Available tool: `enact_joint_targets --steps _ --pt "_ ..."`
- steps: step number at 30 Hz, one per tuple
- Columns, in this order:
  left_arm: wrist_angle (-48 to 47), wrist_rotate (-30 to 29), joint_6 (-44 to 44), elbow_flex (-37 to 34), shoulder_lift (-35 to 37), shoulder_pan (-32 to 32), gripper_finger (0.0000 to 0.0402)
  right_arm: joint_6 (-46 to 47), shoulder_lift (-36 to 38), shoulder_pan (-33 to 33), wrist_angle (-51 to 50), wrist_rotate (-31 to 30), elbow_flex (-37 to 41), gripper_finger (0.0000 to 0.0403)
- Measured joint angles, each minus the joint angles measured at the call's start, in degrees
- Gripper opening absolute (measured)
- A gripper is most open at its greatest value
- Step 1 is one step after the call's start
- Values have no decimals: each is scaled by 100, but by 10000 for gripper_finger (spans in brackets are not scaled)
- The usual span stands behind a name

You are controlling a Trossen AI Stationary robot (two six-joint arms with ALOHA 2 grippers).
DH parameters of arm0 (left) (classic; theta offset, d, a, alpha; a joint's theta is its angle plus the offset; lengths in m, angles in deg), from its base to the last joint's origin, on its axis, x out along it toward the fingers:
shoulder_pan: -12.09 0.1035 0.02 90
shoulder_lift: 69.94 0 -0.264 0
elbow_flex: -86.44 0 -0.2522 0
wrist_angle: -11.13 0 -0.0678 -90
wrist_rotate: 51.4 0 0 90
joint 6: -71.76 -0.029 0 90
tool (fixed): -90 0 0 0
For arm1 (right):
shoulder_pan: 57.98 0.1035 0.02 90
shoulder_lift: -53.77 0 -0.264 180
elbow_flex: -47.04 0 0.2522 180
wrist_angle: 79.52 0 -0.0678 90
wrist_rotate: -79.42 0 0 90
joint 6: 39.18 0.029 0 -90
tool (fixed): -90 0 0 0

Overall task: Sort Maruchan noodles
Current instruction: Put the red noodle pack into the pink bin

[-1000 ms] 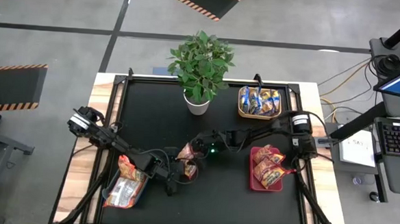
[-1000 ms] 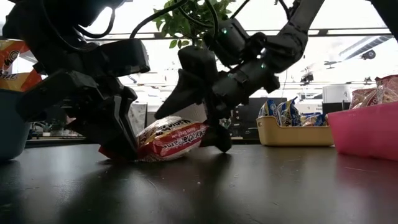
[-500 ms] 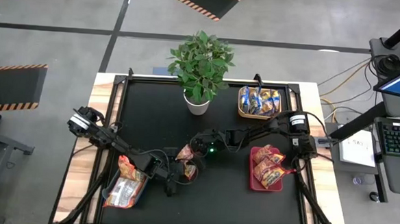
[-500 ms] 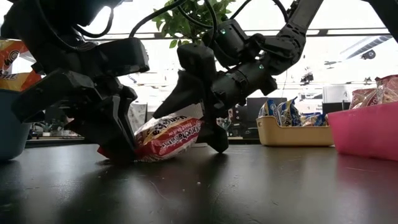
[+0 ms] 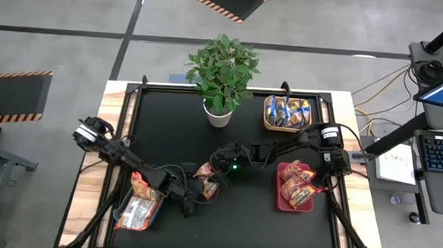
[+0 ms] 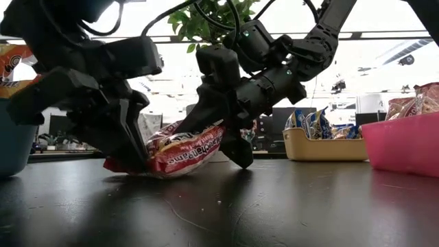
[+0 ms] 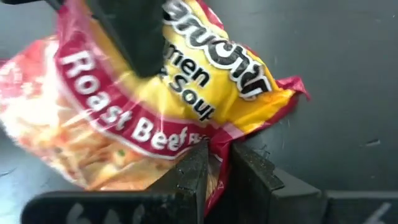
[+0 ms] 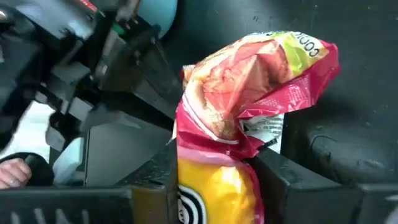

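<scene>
A red-and-yellow Maruchan noodles packet (image 6: 184, 149) lies near the middle of the black table, held at both ends. My left gripper (image 5: 190, 194) is shut on its near-left edge, and my right gripper (image 5: 212, 171) has closed on its far-right end. In the right wrist view the packet (image 8: 249, 81) crumples up between my fingers. A red bin (image 5: 282, 199) at the right holds red-pink packets. A tan basket (image 5: 268, 117) at the far right holds blue-and-yellow ones. A grey-blue bin (image 5: 146, 225) at the near left holds orange ones. My left gripper pinches the packet's flat sealed edge (image 7: 219, 138) between its two fingertips, coming in low from the table's left. My right gripper has the packet's yellow end (image 8: 214, 186) between its two fingers (image 8: 277, 177), slanting down from the far right. The packet tilts, its right end raised and its underside (image 6: 164, 171) at the table.
A potted plant (image 5: 221, 72) stands at the far middle of the table. The table's wooden border (image 5: 97, 171) runs along its left and right sides. A laptop and keyboard (image 5: 440, 151) sit beyond the right edge.
My right gripper has closed its fingers onto the packet's right end. The packet has tipped: its right end has come up off the table, while the left end stays low in my left gripper.
</scene>
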Motion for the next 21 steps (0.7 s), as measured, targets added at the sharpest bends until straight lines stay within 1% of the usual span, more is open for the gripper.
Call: enact_joint_targets --steps 5,8,14,19,21 --pt "-289 -22 -1 0 285 -4 50 -24 22 0 -28 20 0 109" --pt "-437 -63 -10 2 571 -11 50 -45 26 0 -30 45 2 101" --pt "-701 -24 -79 4 1312 -23 50 -110 28 7 -19 44 4 97" --pt "-612 -40 -149 11 1996 -96 50 -120 30 4 0 28 4 95" --pt "-567 -211 -149 11 2220 -146 50 -122 30 4 24 -15 4 83"
